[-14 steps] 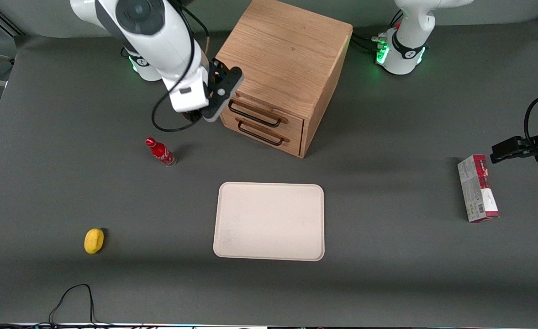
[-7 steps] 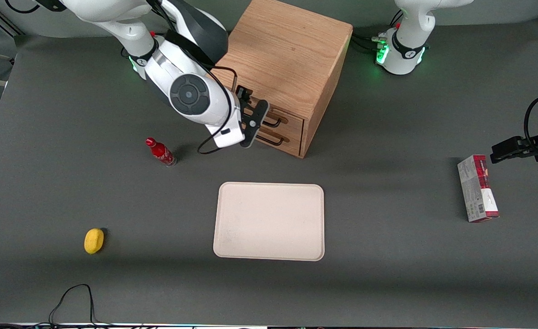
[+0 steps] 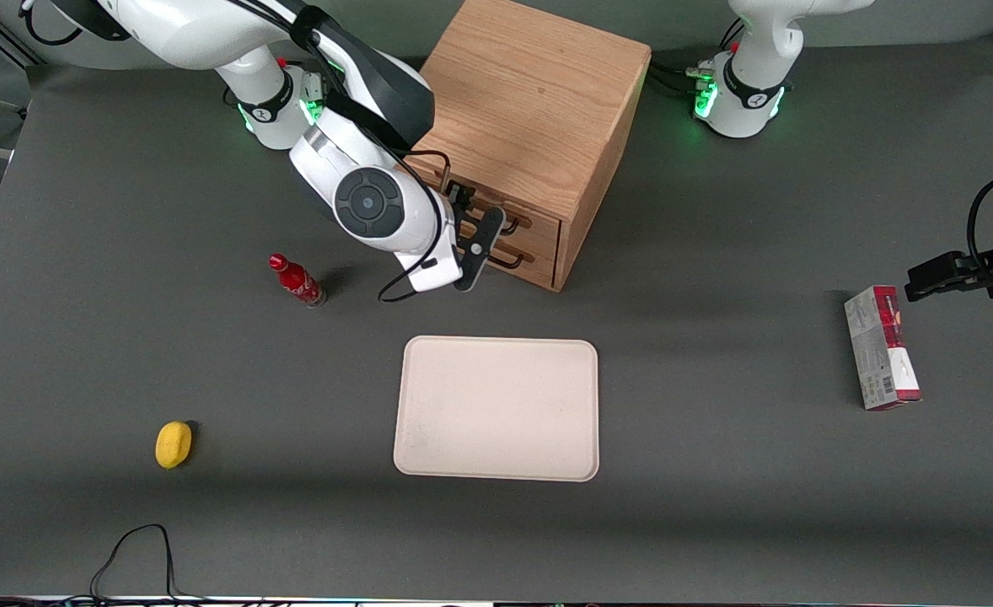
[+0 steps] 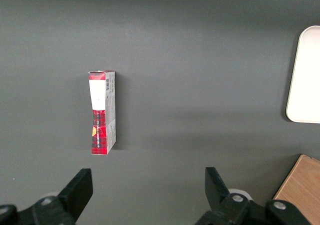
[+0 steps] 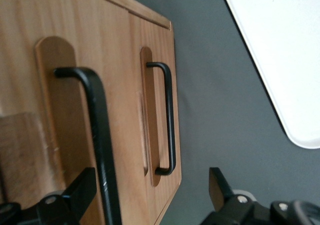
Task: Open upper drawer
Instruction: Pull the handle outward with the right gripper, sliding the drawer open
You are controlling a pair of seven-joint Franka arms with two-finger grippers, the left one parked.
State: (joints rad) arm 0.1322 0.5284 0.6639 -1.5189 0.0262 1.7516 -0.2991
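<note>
The dark grey table [image 3: 716, 523] was seen carrying everything. The oak cube cabinet [image 3: 539, 101] was set on it near the arm bases, its 2 drawer fronts angled toward the working arm's end. A cream tray [image 3: 496, 409] was laid flat nearer to the front camera than the cabinet, well apart from it.

The upper drawer [image 3: 539, 221] was found shut, flush with the cabinet's face, directly above the lower drawer [image 3: 530, 261]. In the right wrist view, its black bar handle [image 5: 100, 130] was shown close up, with the lower drawer's handle [image 5: 167, 120] farther along the wood.

The gripper [image 3: 469, 244] was held just in front of the drawer fronts. Its fingers [image 5: 82, 187] were spread wide, with the upper handle lying beside 1 of them and nothing pinched; contact could not be told.

A red and white carton [image 3: 881, 347] was lying flat toward the parked arm's end. A red bottle [image 3: 297, 281] was standing toward the working arm's end, and a yellow lemon [image 3: 174, 443] was resting nearer to the front camera than the bottle.
</note>
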